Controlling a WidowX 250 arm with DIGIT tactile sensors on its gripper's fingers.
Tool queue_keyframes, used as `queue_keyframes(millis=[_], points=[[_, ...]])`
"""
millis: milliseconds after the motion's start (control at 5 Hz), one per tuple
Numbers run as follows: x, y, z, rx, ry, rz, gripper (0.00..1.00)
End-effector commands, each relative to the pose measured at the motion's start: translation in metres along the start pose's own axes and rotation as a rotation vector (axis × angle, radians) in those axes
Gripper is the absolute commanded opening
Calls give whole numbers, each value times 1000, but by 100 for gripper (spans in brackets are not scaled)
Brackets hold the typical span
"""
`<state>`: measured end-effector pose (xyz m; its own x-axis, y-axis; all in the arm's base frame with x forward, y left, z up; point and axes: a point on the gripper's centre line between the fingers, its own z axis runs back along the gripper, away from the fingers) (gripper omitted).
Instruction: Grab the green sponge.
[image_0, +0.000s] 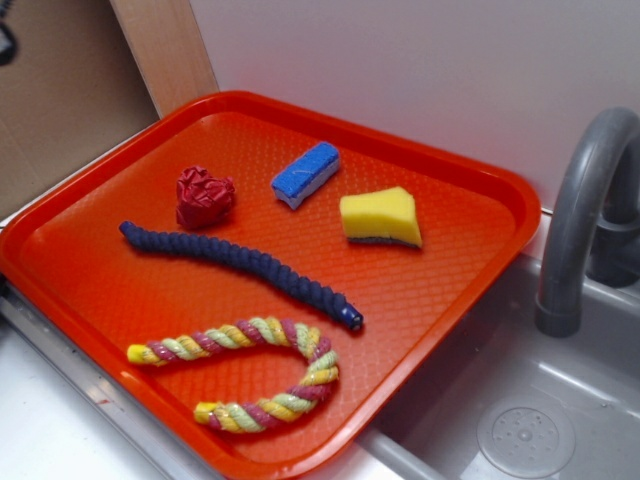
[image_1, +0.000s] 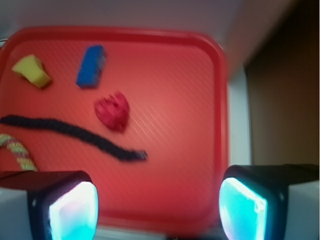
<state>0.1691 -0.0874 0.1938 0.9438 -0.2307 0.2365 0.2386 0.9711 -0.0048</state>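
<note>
The green sponge (image_0: 381, 216) is a yellow foam wedge with a thin dark layer underneath, lying on the orange tray (image_0: 440, 290) toward its back right. In the wrist view the green sponge (image_1: 32, 70) shows at the upper left, far from my gripper (image_1: 157, 207). The gripper is open high above the tray's edge, with nothing between its glowing pads (image_1: 74, 212). Only a small part of the gripper appears in the exterior view.
On the tray also lie a blue sponge (image_0: 306, 173), a red crumpled ball (image_0: 204, 196), a dark blue rope (image_0: 240, 258) and a multicoloured twisted rope (image_0: 250, 375). A grey faucet (image_0: 580, 220) and sink (image_0: 520, 420) stand to the right. A white wall is behind.
</note>
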Motion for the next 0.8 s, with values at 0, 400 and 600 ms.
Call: queue_keyframes(millis=[0, 400, 600], points=[[57, -85, -32, -74, -138, -265, 100], [96, -136, -71, -142, -169, -416, 100], [108, -156, -103, -167, -129, -468, 100]])
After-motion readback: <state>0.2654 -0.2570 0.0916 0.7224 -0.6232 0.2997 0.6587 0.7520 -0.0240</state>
